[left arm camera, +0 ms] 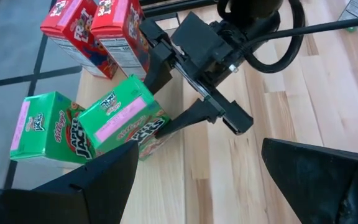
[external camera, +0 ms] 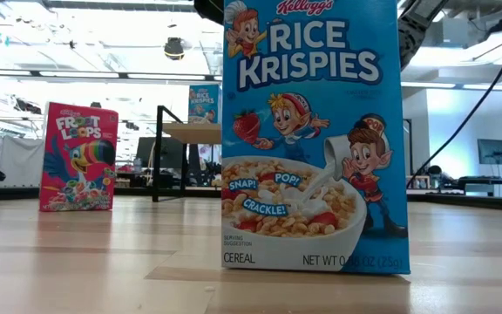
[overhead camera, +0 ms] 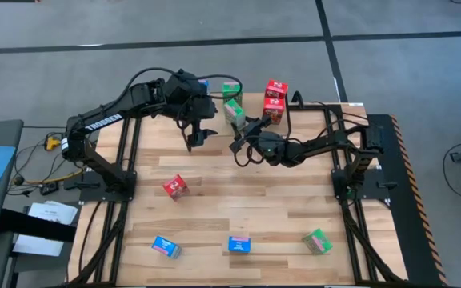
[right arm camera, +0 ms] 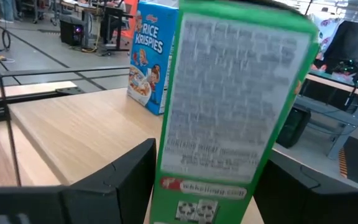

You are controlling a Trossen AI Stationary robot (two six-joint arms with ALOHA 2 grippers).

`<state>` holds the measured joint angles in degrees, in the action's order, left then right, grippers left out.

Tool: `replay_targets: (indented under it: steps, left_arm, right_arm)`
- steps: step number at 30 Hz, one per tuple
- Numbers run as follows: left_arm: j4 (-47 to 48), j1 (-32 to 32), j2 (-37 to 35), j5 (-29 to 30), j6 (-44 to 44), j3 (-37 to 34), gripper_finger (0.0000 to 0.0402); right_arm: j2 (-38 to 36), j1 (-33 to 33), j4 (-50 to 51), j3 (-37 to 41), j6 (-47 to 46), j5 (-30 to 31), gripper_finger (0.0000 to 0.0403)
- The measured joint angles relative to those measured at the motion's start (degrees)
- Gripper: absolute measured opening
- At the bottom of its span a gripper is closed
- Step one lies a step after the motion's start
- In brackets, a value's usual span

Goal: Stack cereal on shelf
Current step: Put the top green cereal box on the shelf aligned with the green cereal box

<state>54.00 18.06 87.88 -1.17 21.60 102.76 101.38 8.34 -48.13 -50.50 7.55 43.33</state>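
Room for moving is widest across the middle of the surface (overhead camera: 294,200), where only one red box (overhead camera: 175,186) lies, toward the left edge. Along the near edge we see two blue boxes (overhead camera: 166,246) (overhead camera: 239,244) and a green box (overhead camera: 317,240), well apart from one another.

The far edge is crowded. The right end effector (overhead camera: 240,126) is clamped on a held green box (left arm camera: 126,121) there. Another green box (overhead camera: 230,89) stands just beyond it, and two red boxes (overhead camera: 275,100) stand near it toward the right. The left end effector (overhead camera: 196,138) hangs close by over the surface, its fingers (left arm camera: 98,180) apart with nothing between them. The two arms leave only a narrow gap between them.

From above, the left arm partly hides a blue box at the far edge (overhead camera: 204,82). The low view shows that box clearly, standing upright on the shelf (external camera: 200,133), a light board on thin black legs. That view also fills with one of the near blue boxes, upright and very close, and shows the red box upright to its side. Only the left wrist view shows how the right fingers pinch the held green box from both sides, tilted, with its lower corner at the wood. The right wrist view shows that box's back panel between its own fingers.

The surface is pale slatted wood in a black frame. Around it lies grey floor; beyond it are ceiling lights, desks and a monitor (external camera: 493,153).
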Motion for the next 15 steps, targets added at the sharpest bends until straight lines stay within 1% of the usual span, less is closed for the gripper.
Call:
replay_targets:
  steps: [11, 15]
  left_arm:
    - [0.7, 0.0, 0.0, 0.0, 0.1, 0.0, 0.0332]
    - [0.9, 0.0, 0.0, 0.0, 0.1, 0.0, 0.0332]
  right_arm:
    - [0.0, -0.2, 0.5, 0.0, 0.0, -0.1, 0.0262]
    - [0.0, -0.9, 1.0, 0.0, 0.0, 2.2, 0.0262]
